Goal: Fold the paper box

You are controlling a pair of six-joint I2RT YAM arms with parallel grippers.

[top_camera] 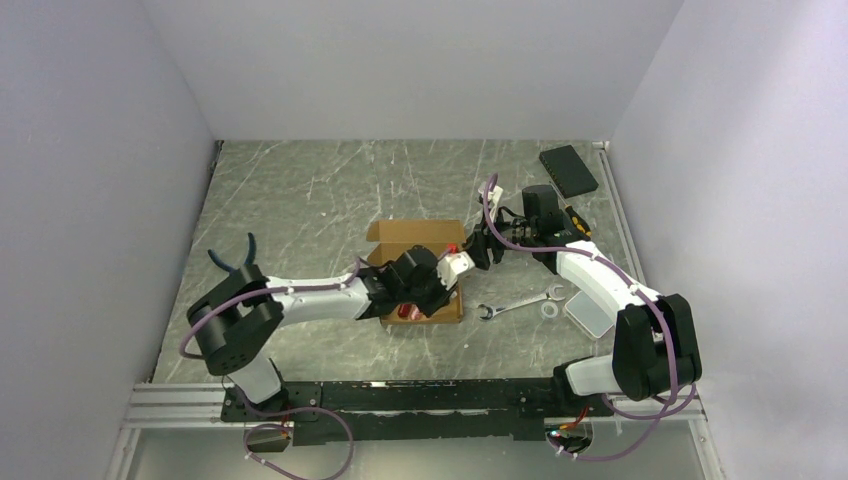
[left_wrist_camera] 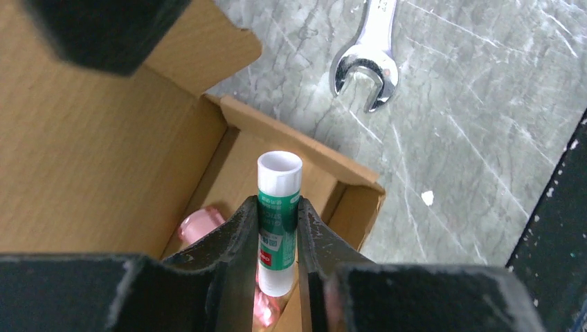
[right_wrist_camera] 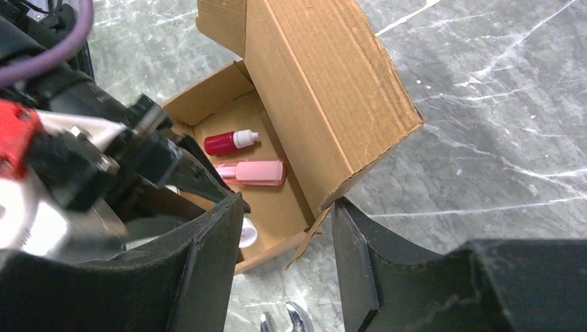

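The paper box (top_camera: 415, 237) is a brown cardboard tray lying open at mid-table, its lid (right_wrist_camera: 325, 90) standing up along one side. Inside lie a red bottle (right_wrist_camera: 232, 142) and a pink bottle (right_wrist_camera: 253, 171). My left gripper (left_wrist_camera: 278, 204) hangs over the tray's inside, shut on an upright green and white glue stick (left_wrist_camera: 279, 207). From above, the left gripper (top_camera: 432, 290) covers much of the tray. At the tray's right end my right gripper (right_wrist_camera: 287, 221) is open, and a small torn corner flap (right_wrist_camera: 311, 238) of the box stands between its fingers, not pinched.
A silver wrench (top_camera: 520, 303) lies right of the box, with a clear plastic case (top_camera: 588, 315) and a small ring (top_camera: 550, 310) beyond it. At back right are a black pad (top_camera: 568, 170) and a yellow-handled tool (top_camera: 577, 222). Dark pliers (top_camera: 235, 258) lie at left.
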